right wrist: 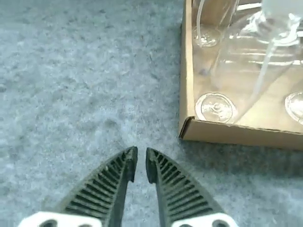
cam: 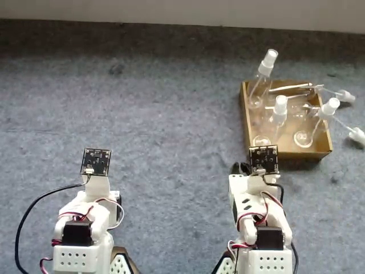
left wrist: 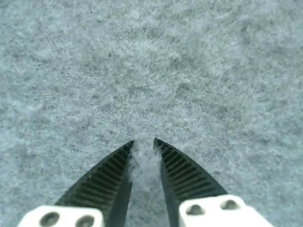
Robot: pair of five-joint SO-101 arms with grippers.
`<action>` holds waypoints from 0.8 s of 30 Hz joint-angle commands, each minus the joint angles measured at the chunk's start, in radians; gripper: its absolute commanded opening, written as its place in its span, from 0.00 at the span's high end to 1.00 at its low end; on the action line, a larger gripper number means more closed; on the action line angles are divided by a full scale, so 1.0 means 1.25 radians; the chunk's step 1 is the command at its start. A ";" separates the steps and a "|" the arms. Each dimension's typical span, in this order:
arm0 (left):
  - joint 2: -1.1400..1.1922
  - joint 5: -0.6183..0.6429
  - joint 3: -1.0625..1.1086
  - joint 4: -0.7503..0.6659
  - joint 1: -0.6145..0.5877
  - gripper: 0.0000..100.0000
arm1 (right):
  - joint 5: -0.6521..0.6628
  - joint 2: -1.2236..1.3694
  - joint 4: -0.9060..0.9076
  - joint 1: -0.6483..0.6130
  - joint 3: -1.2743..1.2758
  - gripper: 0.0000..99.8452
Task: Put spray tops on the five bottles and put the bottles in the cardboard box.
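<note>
The cardboard box (cam: 246, 117) sits at the right on the grey carpet. Three clear bottles with white spray tops lean in it: one at the back left (cam: 263, 74), one in the middle (cam: 278, 114), one at the right (cam: 323, 117). More clear bottles lie on the box floor. Two loose spray tops (cam: 345, 96) (cam: 357, 135) lie on the carpet to the right of the box. My right gripper (right wrist: 141, 152) is shut and empty, just short of the box's near left corner (right wrist: 188, 130). My left gripper (left wrist: 143, 143) rests almost shut and empty over bare carpet, far to the left.
Grey carpet (cam: 159, 114) covers the table, with a dark band along the far edge. The left arm (cam: 96, 162) and the right arm (cam: 263, 160) sit at the near edge with cables around their bases. A capped bottle (right wrist: 251, 56) leans close to the box's near wall.
</note>
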 commanded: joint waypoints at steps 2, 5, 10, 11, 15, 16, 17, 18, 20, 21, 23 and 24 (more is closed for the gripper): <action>0.001 -0.005 0.017 -0.011 -0.012 0.99 | 0.004 -0.004 0.002 0.021 0.087 1.00; 0.001 -0.005 0.017 -0.011 -0.012 0.99 | -0.009 -0.003 0.018 0.023 0.126 1.00; 0.001 -0.005 0.017 -0.011 -0.012 0.99 | -0.150 -0.003 0.089 0.019 0.139 1.00; 0.001 -0.005 0.017 -0.011 -0.012 0.99 | -0.171 -0.003 0.107 0.019 0.139 1.00; 0.001 -0.005 0.017 -0.011 -0.012 0.99 | -0.187 -0.003 0.186 0.018 0.139 1.00; 0.001 -0.004 0.017 -0.011 -0.012 0.99 | -0.187 -0.003 0.201 0.018 0.139 1.00; 0.002 -0.002 0.017 -0.011 -0.012 0.99 | -0.187 -0.003 0.215 0.018 0.139 1.00; 0.002 -0.002 0.017 -0.011 -0.012 0.99 | -0.187 -0.003 0.230 0.018 0.139 1.00; 0.002 -0.002 0.018 -0.011 -0.012 0.99 | -0.187 -0.003 0.255 0.018 0.139 1.00; 0.002 -0.002 0.018 -0.011 -0.012 0.99 | -0.185 -0.003 0.263 0.018 0.139 1.00; 0.002 -0.001 0.018 -0.011 -0.013 0.99 | -0.185 -0.003 0.266 0.018 0.139 1.00; 0.002 -0.001 0.018 -0.011 -0.013 0.99 | -0.185 -0.003 0.269 0.018 0.139 1.00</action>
